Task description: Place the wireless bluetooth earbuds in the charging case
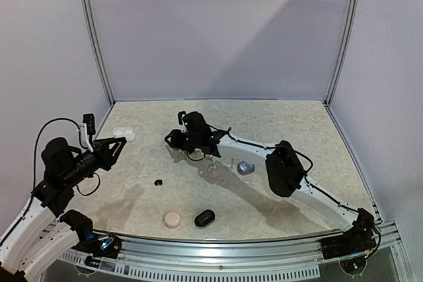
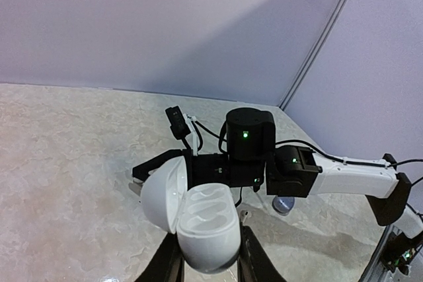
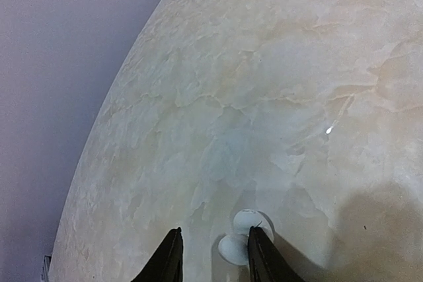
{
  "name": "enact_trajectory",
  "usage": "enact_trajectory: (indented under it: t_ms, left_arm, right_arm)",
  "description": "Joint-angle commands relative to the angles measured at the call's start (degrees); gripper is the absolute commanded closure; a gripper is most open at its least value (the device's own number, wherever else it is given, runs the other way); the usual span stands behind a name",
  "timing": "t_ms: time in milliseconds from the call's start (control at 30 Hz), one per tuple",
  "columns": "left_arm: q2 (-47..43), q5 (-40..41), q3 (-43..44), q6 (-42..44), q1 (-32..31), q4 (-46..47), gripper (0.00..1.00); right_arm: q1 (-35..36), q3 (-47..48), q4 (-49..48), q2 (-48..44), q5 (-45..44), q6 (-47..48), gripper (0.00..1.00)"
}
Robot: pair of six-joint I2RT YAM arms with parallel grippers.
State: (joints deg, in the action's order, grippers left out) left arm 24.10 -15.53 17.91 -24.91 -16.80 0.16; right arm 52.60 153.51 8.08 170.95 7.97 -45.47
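Holding charging case [image 2: 208, 219] open, poised over white earbuds [image 3: 232, 247].
Above desk [image 1: 297, 130] at 9 o'clock, left tool [image 2: 210, 259] clenched on it: white, lid hinged toward 10 o'clock, twin wells bared for loading. Near centre, right tool [image 3: 213, 255] partly closed, jaws apart; two glossy rounded earbuds lying on desk, touching, beside the 3 o'clock finger.

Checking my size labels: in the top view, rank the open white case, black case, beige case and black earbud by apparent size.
1. open white case, narrowly.
2. black case and beige case, alike.
3. black earbud, far smallest.
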Motion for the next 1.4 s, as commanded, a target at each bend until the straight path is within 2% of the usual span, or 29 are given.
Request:
enact_trajectory:
  t_ms: [0,500,867,967,1167,1367]
  left_arm:
    - [-0.5,0.5,-0.3,0.8,0.9,0.4,1.0]
    - [-0.2,0.4,-0.3,1.0,1.0,0.1,1.0]
    - [-0.4,0.4,-0.2,1.1,1.1,0.1,1.0]
    - [-0.5,0.4,-0.2,1.3,1.0,0.0,1.0]
    - [-0.4,0.6,-0.2,1.4,1.1,0.0,1.0]
    - [0.1,0.2,-0.4,1.1,1.1,0.5,1.0]
  right_arm:
    - [5.3,-3.7,12.0,-0.1,6.4,4.3,0.66]
    - [5.9,-10.6,16.0,-10.1,2.5,15.6,0.66]
    - [4.9,-12.4,10.7,-15.5,-1.1,21.4,0.63]
    - [4.8,-12.6,7.7,-14.9,-1.9,22.2,0.61]
    - [4.8,-10.1,2.2,-10.2,-3.8,23.8,0.48]
    - [5.0,-4.9,-2.0,-4.1,-6.5,19.6,0.41]
